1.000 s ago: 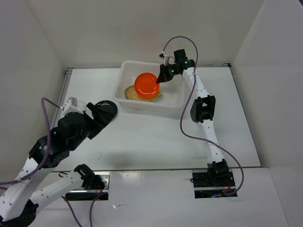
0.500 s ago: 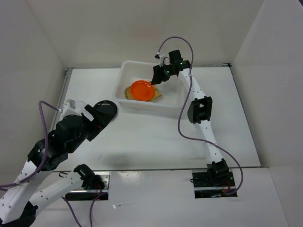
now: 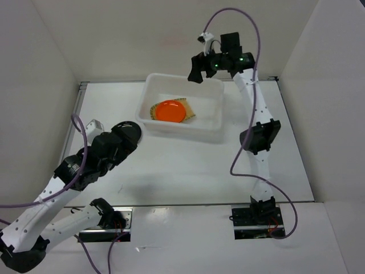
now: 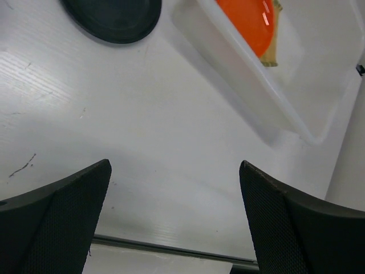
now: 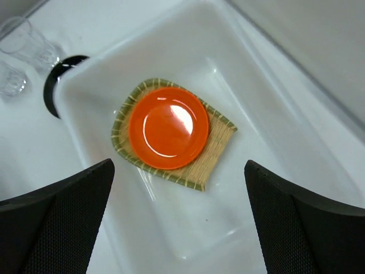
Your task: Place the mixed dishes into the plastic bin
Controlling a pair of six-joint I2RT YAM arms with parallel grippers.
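Right hand: released, empty, high above the bin. Orange plate: stacked on the woven tray inside it, saving room. Left hand: released, empty, near the black plate on the table, probably next.

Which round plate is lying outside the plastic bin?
The round black plate, beside the translucent white plastic bin; the small round orange plate sits inside.

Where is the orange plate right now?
The orange plate lies on the bamboo tray inside the plastic bin, toward the bin's left end in the top view, with the black plate just outside that end.
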